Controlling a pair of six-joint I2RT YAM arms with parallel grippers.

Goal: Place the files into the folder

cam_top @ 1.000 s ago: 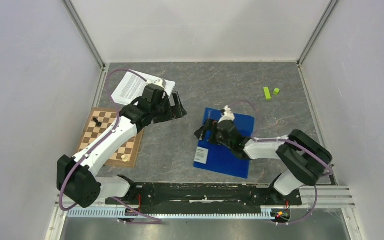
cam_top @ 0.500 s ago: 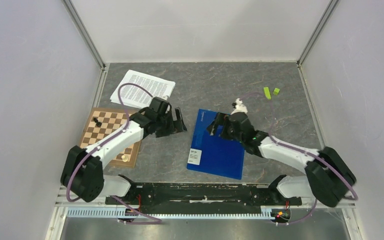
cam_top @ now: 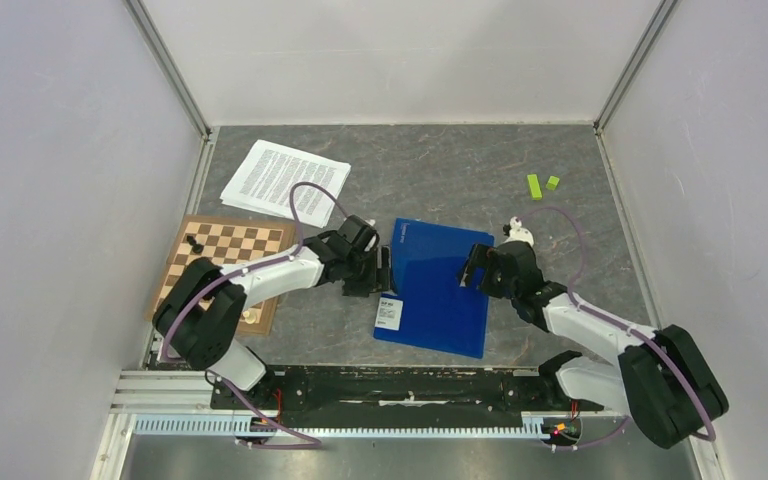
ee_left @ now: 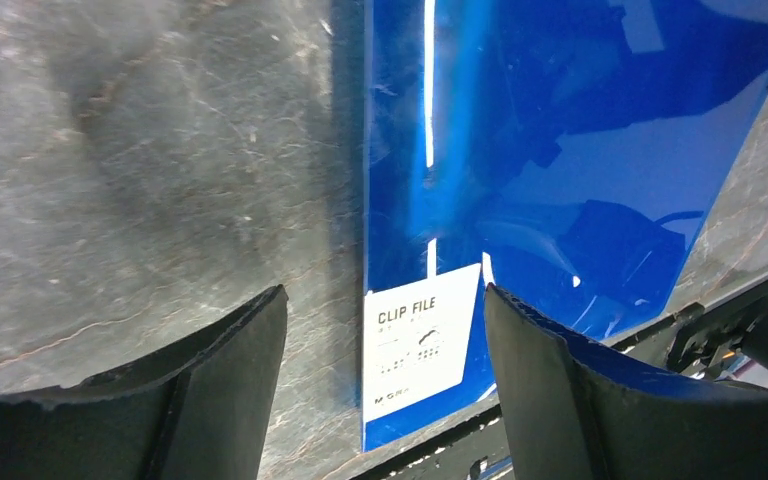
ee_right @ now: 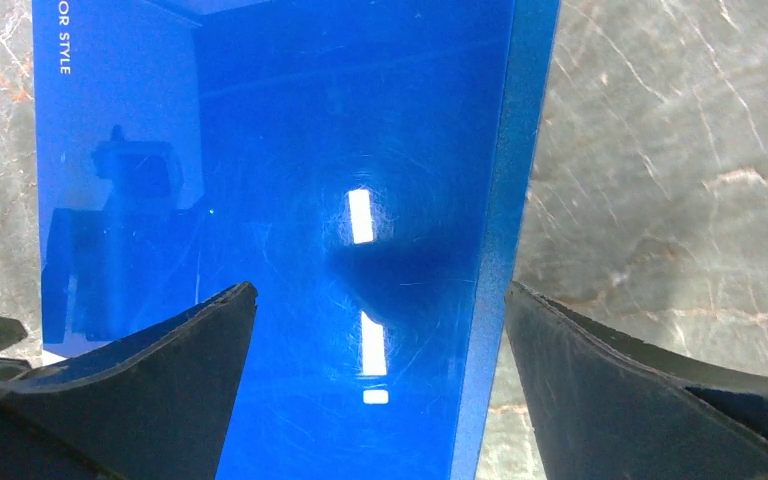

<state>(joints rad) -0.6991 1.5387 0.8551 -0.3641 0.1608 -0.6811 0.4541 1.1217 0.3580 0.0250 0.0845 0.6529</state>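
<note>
Roughly near-to-far lies the folder point(cam_top: 438, 290), label point(cam_top: 388, 312) end nearest, left gripper point(ee_left: 382, 300) and right gripper point(ee_right: 380, 292) both spread wide.

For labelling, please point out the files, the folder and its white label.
files point(cam_top: 285, 180), top external view, middle of top sheet.
folder point(cam_top: 436, 295), top external view, bare blue cover.
white label point(ee_left: 422, 345), left wrist view, label centre.
</note>
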